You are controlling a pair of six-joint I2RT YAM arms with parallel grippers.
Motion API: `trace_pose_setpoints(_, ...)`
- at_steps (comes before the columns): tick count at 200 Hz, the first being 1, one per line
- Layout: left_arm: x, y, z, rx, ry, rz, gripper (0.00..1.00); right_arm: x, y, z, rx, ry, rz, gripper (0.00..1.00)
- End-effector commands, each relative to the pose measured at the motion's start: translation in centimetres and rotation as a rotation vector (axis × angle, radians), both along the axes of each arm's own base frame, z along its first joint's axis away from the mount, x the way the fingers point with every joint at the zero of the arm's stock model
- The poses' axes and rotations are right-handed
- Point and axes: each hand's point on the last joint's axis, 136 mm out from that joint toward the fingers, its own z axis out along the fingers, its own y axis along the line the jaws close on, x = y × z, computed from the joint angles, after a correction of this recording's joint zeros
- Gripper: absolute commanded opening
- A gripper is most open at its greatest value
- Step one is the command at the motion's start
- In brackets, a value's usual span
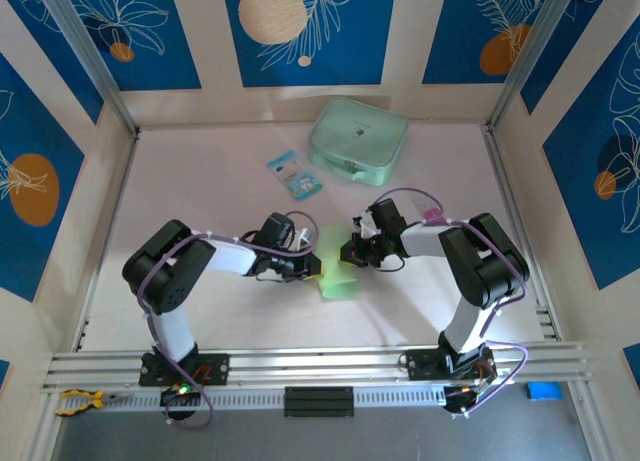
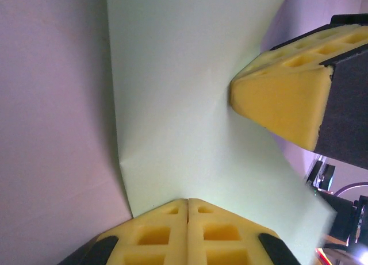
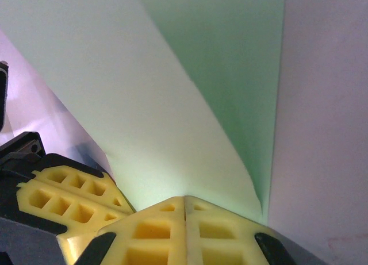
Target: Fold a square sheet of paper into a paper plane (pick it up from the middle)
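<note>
Pale table [image 1: 200, 191] seen from above, with a mint-green zip case [image 1: 358, 139] lying well beyond both grippers. The square sheet of paper [image 1: 337, 269], pale green and partly folded, sits between the two grippers. Its long axis runs from the far side toward the arm bases, the near end angled slightly toward the right arm's side. The right gripper [image 1: 352, 251] and left gripper [image 1: 312, 267] meet its opposite long edges, both closed, each pinching the sheet. A blue-and-white packet [image 1: 295, 174] lies beyond the left gripper, beside the case. The top view gives the sheet's outline and heading. The left wrist view adds the closed seam of the left gripper [image 2: 188, 210] on the sheet [image 2: 184, 92], a faint crease across it, and one yellow finger [image 2: 282, 98] of the right gripper at the far edge. The right wrist view shows the right gripper [image 3: 185, 210] closed at a fold where a lighter flap overlies a darker layer of the sheet [image 3: 144, 104].
</note>
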Motion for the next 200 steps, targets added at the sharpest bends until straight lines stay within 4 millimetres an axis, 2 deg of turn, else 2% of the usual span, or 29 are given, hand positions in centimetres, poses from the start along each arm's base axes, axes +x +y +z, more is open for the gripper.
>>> trace_pose_setpoints(1, -2.0, 2.7, -3.1, 0.158, 0.031, 0.013, 0.06, -4.0, -4.0, -5.7, -0.24, 0.158, -0.047, 0.0)
trace_pose_setpoints(17, -1.6, 2.6, -2.2, 0.157, -0.005, 0.008, 0.07, -4.0, -3.8, -5.7, -0.241, 0.148, -0.05, 0.0)
trace_pose_setpoints(54, -1.6, 0.0, 0.8, 0.08, -0.034, -0.037, 0.07, -4.0, -3.4, -5.5, -0.24, 0.143, -0.046, 0.0)
trace_pose_setpoints(76, -2.0, -1.1, 1.8, 0.064, -0.042, -0.05, 0.07, -4.2, -3.5, -5.6, -0.247, 0.144, -0.046, 0.0)
trace_pose_setpoints(126, -2.3, -0.8, 0.7, 0.077, -0.026, -0.032, 0.09, -4.6, -3.8, -5.8, -0.252, 0.145, -0.048, 0.0)
trace_pose_setpoints(149, -2.4, -0.5, 0.7, 0.077, -0.036, -0.023, 0.1, -4.7, -3.9, -5.8, -0.254, 0.144, -0.048, 0.0)
trace_pose_setpoints(200, -4.6, 1.8, -2.7, 0.18, 0.036, -0.047, 0.1, -4.8, -4.0, -5.9, -0.256, 0.144, -0.045, 0.0)
